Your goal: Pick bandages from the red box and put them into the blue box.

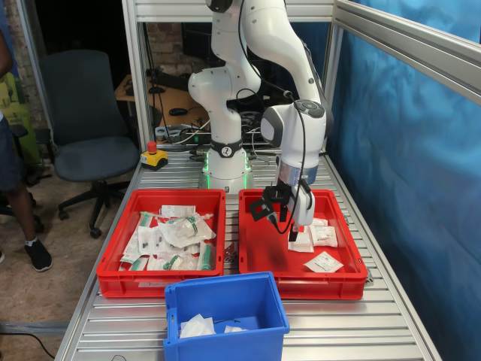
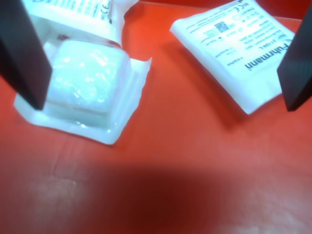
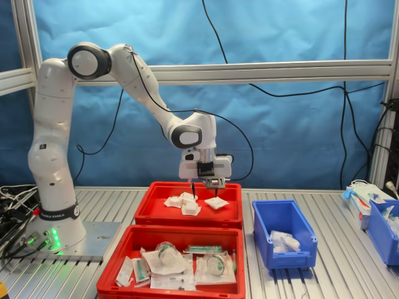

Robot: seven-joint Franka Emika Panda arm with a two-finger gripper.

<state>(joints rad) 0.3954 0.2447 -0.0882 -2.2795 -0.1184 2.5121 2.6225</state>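
Gripper point(image 2: 161, 63) — jaws apart, empty — above glossy red tray point(image 2: 185, 161); two flat, crinkled white bandages point(image 2: 87, 85) lie between its fingers.

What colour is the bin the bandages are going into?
Blue: the blue box, clearest in the second exterior view, with white packets already inside.

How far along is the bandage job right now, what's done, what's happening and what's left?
Done: a couple of white packets already lie in the blue box. In hand: nothing yet. The gripper is open and above the red tray, its fingers astride bare red floor between two bandages, gripping neither. Left: about four packets remain in that tray, including one nearer the tray's front.
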